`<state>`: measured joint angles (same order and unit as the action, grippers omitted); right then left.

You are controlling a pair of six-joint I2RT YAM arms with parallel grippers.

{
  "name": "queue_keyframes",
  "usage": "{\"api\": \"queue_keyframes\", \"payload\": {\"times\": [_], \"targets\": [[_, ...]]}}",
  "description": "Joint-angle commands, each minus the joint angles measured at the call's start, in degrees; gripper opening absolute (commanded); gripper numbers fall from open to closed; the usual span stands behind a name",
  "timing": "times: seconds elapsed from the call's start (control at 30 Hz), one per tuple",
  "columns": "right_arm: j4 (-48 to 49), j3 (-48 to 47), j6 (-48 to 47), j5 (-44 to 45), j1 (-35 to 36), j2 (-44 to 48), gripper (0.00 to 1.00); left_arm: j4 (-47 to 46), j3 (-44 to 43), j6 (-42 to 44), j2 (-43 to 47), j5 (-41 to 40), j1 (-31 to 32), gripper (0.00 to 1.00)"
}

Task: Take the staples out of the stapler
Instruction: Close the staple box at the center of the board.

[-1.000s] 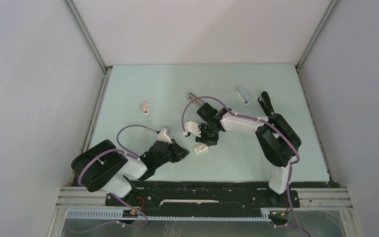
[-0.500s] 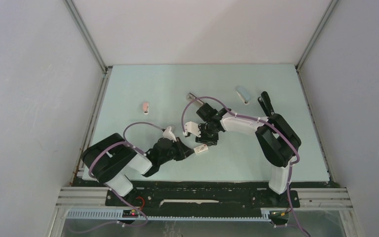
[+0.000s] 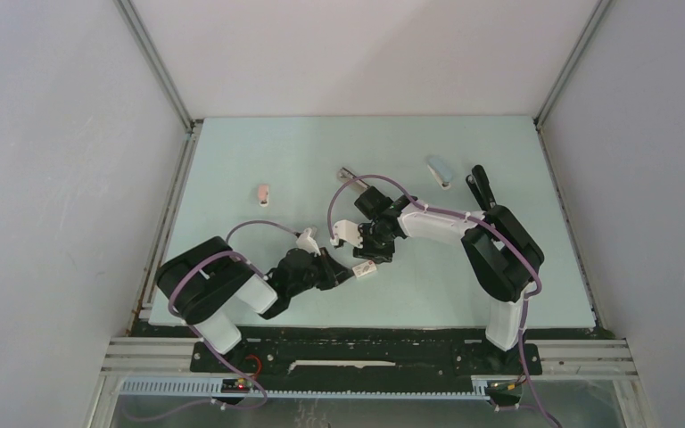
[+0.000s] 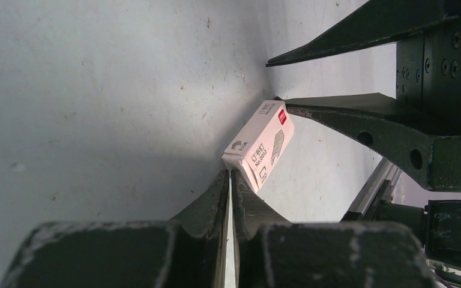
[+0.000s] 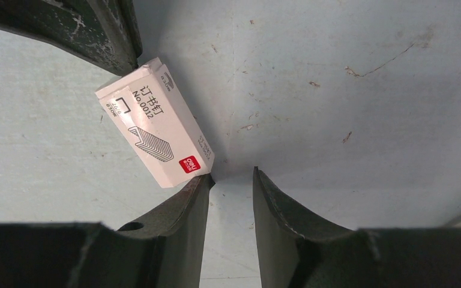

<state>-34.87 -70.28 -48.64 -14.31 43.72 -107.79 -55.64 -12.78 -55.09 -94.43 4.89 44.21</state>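
The left fingers [image 4: 229,175] are closed, pad against pad, and hold nothing. Their tips touch the near corner of a small white staple box [image 4: 259,147], which lies flat on the counter [image 3: 259,152]. The right fingers [image 5: 231,175] stand a little apart with only bare counter in the gap between them, so they grip nothing. The tip of one right finger touches the end of the box that carries the red mark. The box therefore lies between the two pairs of fingers, directly in front of the left ones and just beside the right ones, at a slant to both.

The faces of the box that show are closed. They carry printed characters and a drawing of a strip of staples. What is inside is hidden, so the staples themselves cannot be seen here.

In the top view a thin greyish piece [image 3: 346,172] lies on the counter beyond the right fingers, near their cable. It is too small to tell whether it is a strip of staples. A small pink stapler [image 3: 264,193] lies beyond the left fingers and to their left, well apart from them. A pale blue object [image 3: 440,171] lies beyond the right fingers and to their right, also well apart.
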Motion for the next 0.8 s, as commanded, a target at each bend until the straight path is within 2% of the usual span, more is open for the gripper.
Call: {"api": "queue_keyframes", "payload": {"times": [0.0, 0.77], "targets": [[-0.59, 0.00, 0.39, -1.85, 1.62, -2.08, 0.42, 2.67, -0.73, 0.42, -1.54, 0.39, -0.21, 0.10], [-1.16, -0.26, 0.39, -2.13, 1.73, -2.12, 0.42, -0.26, -0.28, -0.37, -3.34, 0.80, -0.20, 0.12]]}}
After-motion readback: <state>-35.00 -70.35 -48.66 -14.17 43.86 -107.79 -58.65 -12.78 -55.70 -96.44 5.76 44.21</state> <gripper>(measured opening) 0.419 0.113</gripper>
